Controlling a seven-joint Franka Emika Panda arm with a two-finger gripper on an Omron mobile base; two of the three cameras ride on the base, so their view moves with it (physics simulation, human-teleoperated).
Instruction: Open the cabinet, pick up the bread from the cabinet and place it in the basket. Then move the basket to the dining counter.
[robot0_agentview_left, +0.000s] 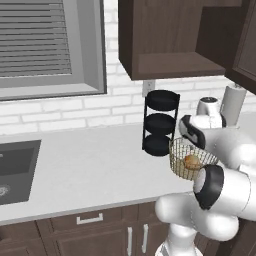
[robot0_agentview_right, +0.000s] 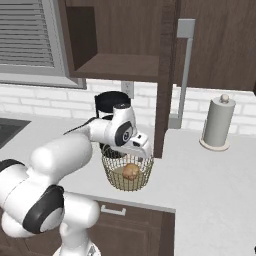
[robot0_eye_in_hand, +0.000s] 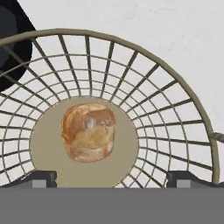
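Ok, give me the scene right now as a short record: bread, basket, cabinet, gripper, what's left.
bread: lying on the basket's solid bottom, free of the fingers
basket: upright on the light grey counter, beside the black three-tier rack
cabinet: door swung open, shelf bare
gripper: open, directly above the basket, looking down into it
paper towel roll: upright on the counter, apart from the basket
left to do: move the basket to the dining counter

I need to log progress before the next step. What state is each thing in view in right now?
cabinet: door open, shelf bare.
bread: lying on the basket's bottom, not held.
basket: upright on the grey counter, holding the bread.
gripper: jaws open, above the basket.
black three-tier rack: upright, tiers bare.
paper towel roll: upright on its holder.
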